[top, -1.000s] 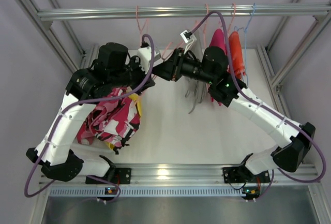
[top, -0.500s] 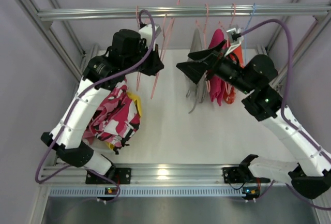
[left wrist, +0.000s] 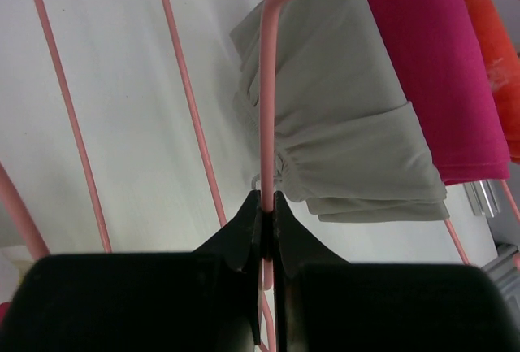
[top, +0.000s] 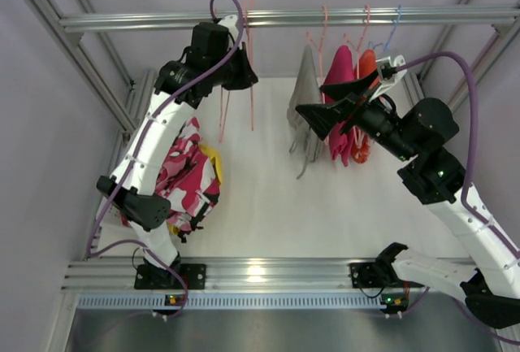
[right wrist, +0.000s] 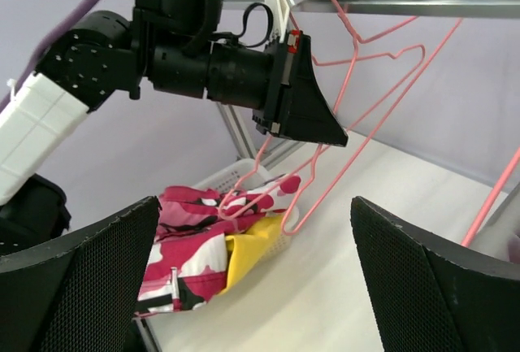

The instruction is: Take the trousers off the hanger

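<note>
Grey trousers hanging just beyond left hand, clenched on pink hanger, right hand spread wide

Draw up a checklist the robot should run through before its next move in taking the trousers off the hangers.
1. Left gripper shut on pink hanger: ok.
2. That hanger bare: ok.
3. Right gripper open, holding nothing: ok.
4. Removed patterned trousers and yellow trousers lie clear at the left: ok.
5. All hangers emptied: not ok; grey trousers, magenta trousers, orange trousers hang.
6. Held hanger's hook on the rail: cannot tell.
</note>
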